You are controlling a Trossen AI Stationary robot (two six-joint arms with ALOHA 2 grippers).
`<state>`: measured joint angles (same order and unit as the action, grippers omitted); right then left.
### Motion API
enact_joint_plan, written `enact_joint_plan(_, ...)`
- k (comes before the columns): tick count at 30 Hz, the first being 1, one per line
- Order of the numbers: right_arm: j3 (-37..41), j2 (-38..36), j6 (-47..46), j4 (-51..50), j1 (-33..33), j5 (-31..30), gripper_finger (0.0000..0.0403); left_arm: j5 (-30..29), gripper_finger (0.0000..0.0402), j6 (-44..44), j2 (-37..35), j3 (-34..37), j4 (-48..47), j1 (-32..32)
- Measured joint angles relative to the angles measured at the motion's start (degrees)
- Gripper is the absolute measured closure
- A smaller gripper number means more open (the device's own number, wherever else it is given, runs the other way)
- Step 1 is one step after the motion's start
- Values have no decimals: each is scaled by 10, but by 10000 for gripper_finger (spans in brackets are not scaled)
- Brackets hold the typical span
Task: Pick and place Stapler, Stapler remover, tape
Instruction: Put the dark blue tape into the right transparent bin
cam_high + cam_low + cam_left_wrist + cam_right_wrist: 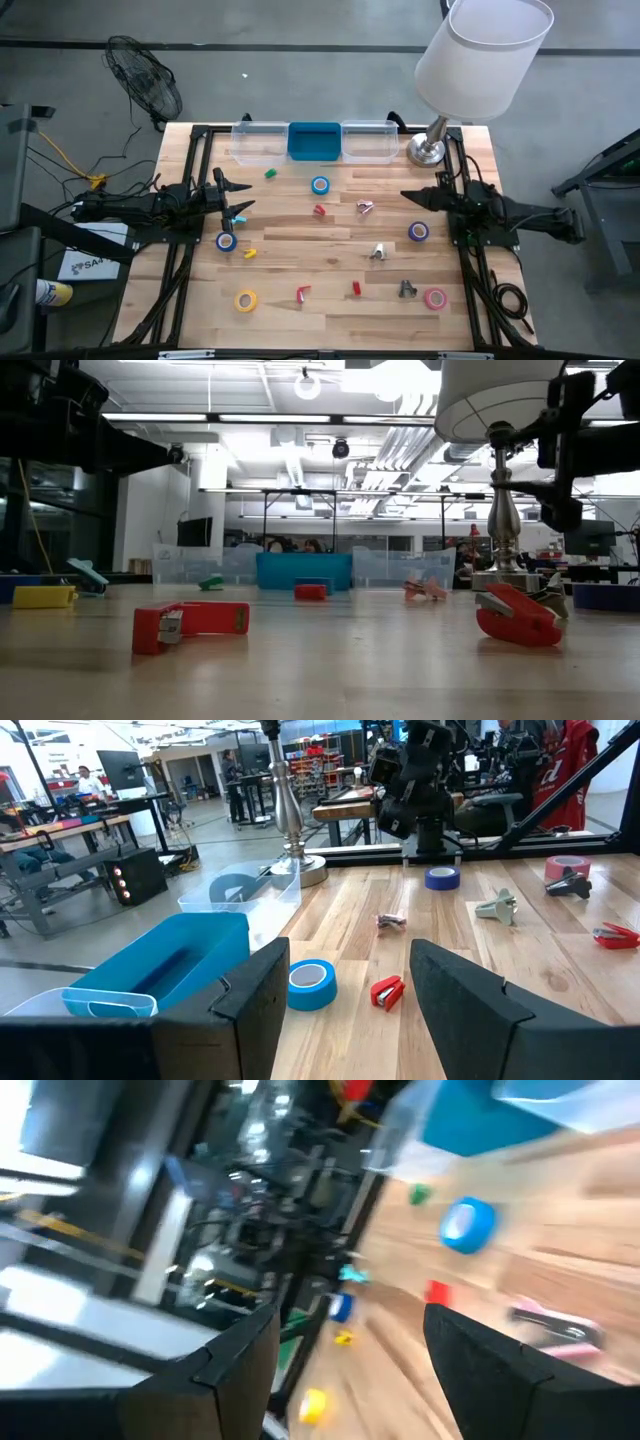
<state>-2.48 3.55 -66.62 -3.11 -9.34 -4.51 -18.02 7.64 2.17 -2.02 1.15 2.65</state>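
Both pincers hover spread and empty: left pincer (240, 200) at nine o'clock, right pincer (412, 197) at three, flanking scattered tape (320, 185) awaiting bins (314, 141) at twelve.

Grey concrete floor (300, 80), black floor fan (145, 78) beside wooden table (330, 255), white-shaded lamp (480, 55) at its corner, bright ceiling lights (310, 385), workbenches behind.

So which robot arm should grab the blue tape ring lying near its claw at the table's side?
Left, probably. The blue tape ring lies just beside the left gripper, which is open, while the right gripper waits across the wooden table.
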Motion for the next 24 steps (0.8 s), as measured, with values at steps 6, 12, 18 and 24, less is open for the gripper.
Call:
enact_joint_plan(6, -70, 68, -28, -139, 0, -38, 162, 0, 197, 0, 0, 0, 0, 0)
enact_joint_plan(12, -152, 163, -83, -276, 0, -71, 162, 0, 197, 0, 0, 0, 0, 0)
enact_joint_plan(18, -226, 262, -105, -369, 0, -67, 162, 0, 197, 0, 0, 0, 0, 0)
enact_joint_plan(24, -287, 347, -105, -431, 0, -50, 162, 0, 197, 0, 0, 0, 0, 0)
